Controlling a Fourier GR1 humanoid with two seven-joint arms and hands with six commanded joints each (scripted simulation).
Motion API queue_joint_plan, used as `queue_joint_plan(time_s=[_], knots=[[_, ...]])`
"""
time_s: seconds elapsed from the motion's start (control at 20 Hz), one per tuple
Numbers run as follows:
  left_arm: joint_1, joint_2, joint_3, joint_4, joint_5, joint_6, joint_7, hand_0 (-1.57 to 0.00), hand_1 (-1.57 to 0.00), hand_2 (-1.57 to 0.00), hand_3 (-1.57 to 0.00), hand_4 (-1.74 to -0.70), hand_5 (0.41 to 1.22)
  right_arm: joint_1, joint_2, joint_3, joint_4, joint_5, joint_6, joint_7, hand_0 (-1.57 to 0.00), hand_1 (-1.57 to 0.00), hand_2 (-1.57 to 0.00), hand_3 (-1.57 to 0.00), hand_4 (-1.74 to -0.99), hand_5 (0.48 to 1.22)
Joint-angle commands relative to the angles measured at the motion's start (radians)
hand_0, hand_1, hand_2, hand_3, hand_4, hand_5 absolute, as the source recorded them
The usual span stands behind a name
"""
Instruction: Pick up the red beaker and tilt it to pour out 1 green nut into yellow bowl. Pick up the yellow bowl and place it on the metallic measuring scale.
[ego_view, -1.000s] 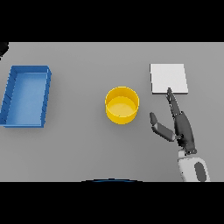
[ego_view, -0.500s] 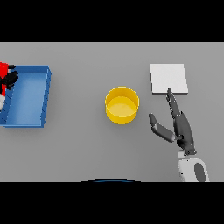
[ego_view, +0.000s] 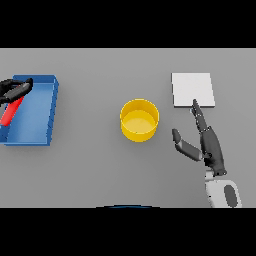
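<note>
item 1, red beaker (ego_view: 10, 113): you have it in the left robot hand (ego_view: 15, 90), at the far left edge of the view, over the far-left part of the blue tray (ego_view: 44, 112). the dark fingers are curled round its upper end. the beaker hangs tilted, its lower end pointing down and to the left. whether it is clear of the tray floor you cannot tell from this view. its contents are hidden; no green nut shows anywhere.

item 2, yellow bowl (ego_view: 140, 119): it sits upright on the grey worktop (ego_view: 95, 165), near the middle, well apart from the beaker. it looks empty inside.

item 3, metallic measuring scale (ego_view: 193, 90): a pale square plate, to the right of the bowl and farther from you. nothing rests on it.

item 4, right robot hand (ego_view: 207, 145): it lies between the bowl and the scale on the near side, fingers straight, thumb spread toward the bowl, holding nothing. one fingertip reaches the scale's near edge.

status, as you may judge it: the grasp on the beaker appears made. left to do: carry the beaker across to the bowl, tip out one nut, then lift the bowl onto the scale.
</note>
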Motion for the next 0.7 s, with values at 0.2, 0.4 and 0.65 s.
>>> queue_joint_plan(time_s=[0.2, 0.4, 0.65], knots=[[-0.031, -0.050, -0.033, 0.069, -0.065, 0.020, -0.024, -0.17, -0.15, -0.14, -0.12, -0.72, 0.647, -0.003, 0.005, 0.005, 0.007, 0.010, -0.004, 0.017, 0.00, 0.00, 0.00, 0.00, -1.164, 0.688], [-0.033, -0.057, -0.026, 0.082, -0.088, 0.072, -0.051, -0.07, -0.06, -0.06, -0.05, -0.71, 0.658, 0.005, 0.011, 0.022, -0.003, 0.052, -0.027, 0.047, 0.00, 0.00, 0.00, 0.00, -1.175, 0.672], [-0.019, -0.049, -0.012, 0.048, -0.085, 0.102, -0.102, -0.02, -0.02, -0.02, -0.01, -0.71, 0.689, -0.048, -0.089, 0.088, -0.011, 0.141, 0.062, 0.024, 0.00, 0.00, 0.00, 0.00, -1.153, 0.728]])
